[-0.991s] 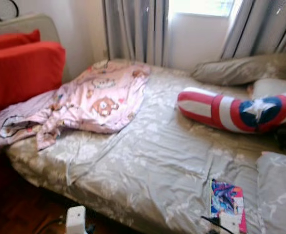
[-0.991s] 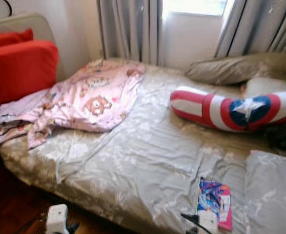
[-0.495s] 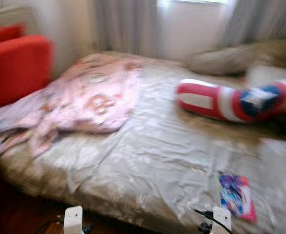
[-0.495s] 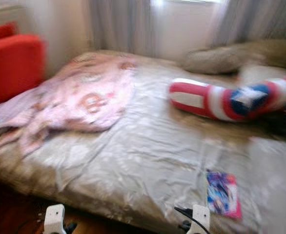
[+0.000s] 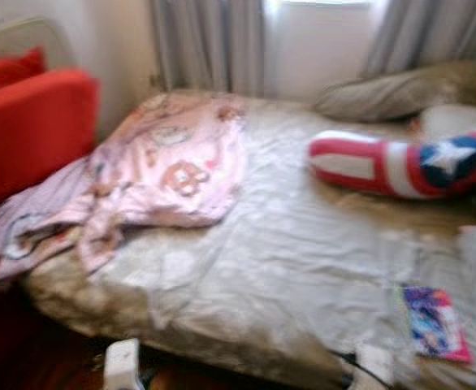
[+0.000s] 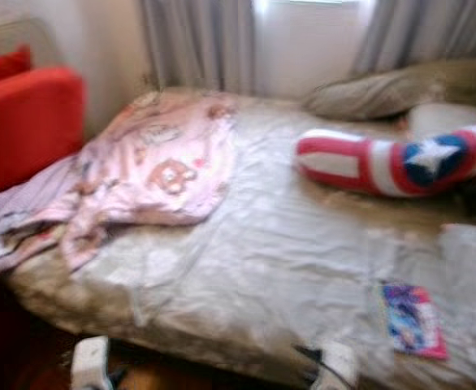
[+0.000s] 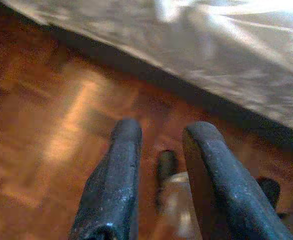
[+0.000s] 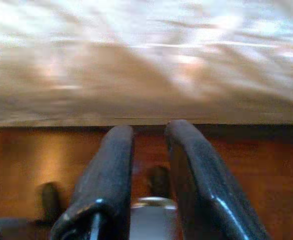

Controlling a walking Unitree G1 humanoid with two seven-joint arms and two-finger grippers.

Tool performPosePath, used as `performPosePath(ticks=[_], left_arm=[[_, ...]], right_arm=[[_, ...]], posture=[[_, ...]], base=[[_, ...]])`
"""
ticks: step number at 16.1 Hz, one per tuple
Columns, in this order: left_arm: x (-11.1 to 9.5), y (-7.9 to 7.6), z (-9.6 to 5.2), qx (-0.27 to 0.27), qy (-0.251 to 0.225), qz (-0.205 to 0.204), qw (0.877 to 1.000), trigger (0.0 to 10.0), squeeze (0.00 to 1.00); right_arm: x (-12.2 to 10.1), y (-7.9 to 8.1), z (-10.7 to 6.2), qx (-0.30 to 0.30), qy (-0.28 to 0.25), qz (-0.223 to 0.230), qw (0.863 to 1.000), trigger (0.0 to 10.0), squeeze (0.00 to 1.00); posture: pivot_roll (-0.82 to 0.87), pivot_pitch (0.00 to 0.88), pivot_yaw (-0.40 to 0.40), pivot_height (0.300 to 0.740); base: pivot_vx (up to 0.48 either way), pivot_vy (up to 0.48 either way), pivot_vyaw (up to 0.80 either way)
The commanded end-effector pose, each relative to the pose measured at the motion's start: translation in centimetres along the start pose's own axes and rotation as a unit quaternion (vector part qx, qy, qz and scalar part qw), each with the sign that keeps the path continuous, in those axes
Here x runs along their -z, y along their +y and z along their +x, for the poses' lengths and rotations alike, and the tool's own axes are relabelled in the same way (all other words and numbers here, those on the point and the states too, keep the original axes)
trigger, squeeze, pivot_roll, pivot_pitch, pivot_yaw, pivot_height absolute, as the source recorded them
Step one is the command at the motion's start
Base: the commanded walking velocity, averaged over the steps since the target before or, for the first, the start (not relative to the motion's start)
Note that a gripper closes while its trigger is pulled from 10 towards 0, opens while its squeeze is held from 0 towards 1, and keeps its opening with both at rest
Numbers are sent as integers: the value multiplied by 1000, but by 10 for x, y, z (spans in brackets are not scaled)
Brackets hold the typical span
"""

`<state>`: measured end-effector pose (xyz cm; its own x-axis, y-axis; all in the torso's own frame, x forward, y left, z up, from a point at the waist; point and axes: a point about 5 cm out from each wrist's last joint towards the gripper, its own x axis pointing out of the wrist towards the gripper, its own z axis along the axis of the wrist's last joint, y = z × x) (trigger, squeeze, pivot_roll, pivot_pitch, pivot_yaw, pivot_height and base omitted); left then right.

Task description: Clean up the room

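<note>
On the bed point(image 5: 287, 268), a pink cartoon-print blanket point(image 5: 169, 166) lies crumpled at the robot's left, spilling toward the red sofa point(image 5: 31, 122). A red, white and blue star-shield pillow point(image 5: 400, 166) rests near the grey pillow point(image 5: 400, 89) by the curtains point(image 5: 209, 45). A colourful booklet point(image 5: 434, 322) lies flat near the bed's front edge; its print is too blurred to read. Both the left gripper point(image 7: 159, 150) and right gripper point(image 8: 149, 145) hang above the wooden floor point(image 7: 46, 125), fingers slightly apart, holding nothing
</note>
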<state>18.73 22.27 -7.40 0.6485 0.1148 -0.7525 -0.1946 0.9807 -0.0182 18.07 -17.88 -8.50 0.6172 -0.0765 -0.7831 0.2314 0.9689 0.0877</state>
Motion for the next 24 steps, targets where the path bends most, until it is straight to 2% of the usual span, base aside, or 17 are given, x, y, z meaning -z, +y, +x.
performPosePath(ticks=[1, 18, 24], left_arm=[[0, -7, 1, 9, 5, -1, 1000, 10000, 0], [-1, -7, 1, 8, 4, -1, 1000, 10000, 0], [-1, -7, 1, 8, 3, 4, 1000, 10000, 0]], right_arm=[[1, -13, -1, 15, 0, -5, 1000, 10000, 0], [7, -7, -2, -6, 17, -31, 999, 10000, 0], [10, -7, -3, -10, 20, -38, 999, 10000, 0]], posture=[[13, 0, 6, 740], [18, 0, 4, 740], [21, 0, 2, 740]], base=[[0, 480, 0], [0, 480, 0], [0, 0, 0]])
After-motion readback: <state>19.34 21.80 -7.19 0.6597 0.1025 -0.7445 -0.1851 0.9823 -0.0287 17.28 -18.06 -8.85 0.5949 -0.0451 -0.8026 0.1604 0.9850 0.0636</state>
